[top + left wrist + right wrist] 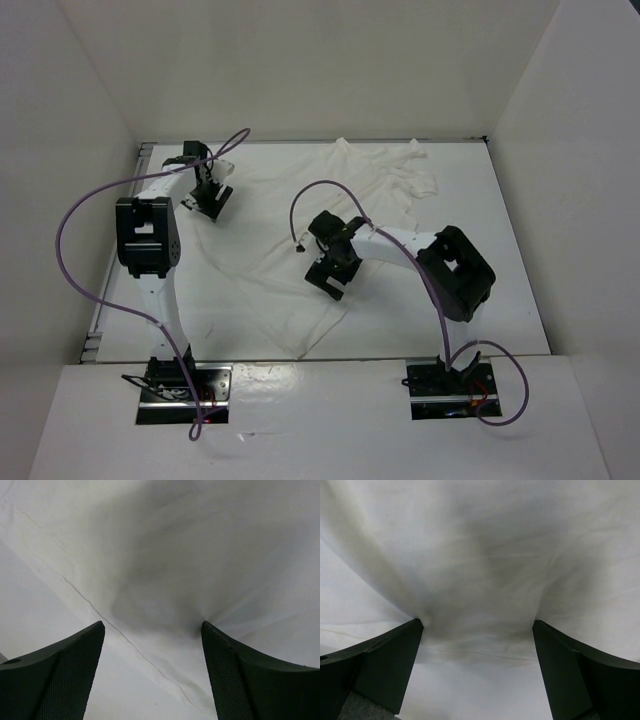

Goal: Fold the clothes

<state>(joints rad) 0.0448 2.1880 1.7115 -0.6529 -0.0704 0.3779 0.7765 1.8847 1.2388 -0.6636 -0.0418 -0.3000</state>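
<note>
The clothes (pixel 275 255), one wrinkled white garment, lie spread across the white table (pixel 505 290), bunched toward the far right. My left gripper (pixel 212 200) is low over the garment's far-left edge. In the left wrist view that gripper (pixel 153 625) is open, and the cloth (pixel 200 555) and its hem line run between the fingers (pixel 235 675). The right fingertip dents the fabric. My right gripper (pixel 333 270) is down at the near-right edge of the garment. In the right wrist view it (pixel 477 622) stands wide open, both fingertips pressed into the cloth (pixel 480 545), which puckers around them.
White walls close in the table on the left, back and right. Purple cables (pixel 75 215) loop off both arms. A metal rail (pixel 112 280) runs along the table's left edge. The two arm bases (pixel 185 392) sit at the near edge.
</note>
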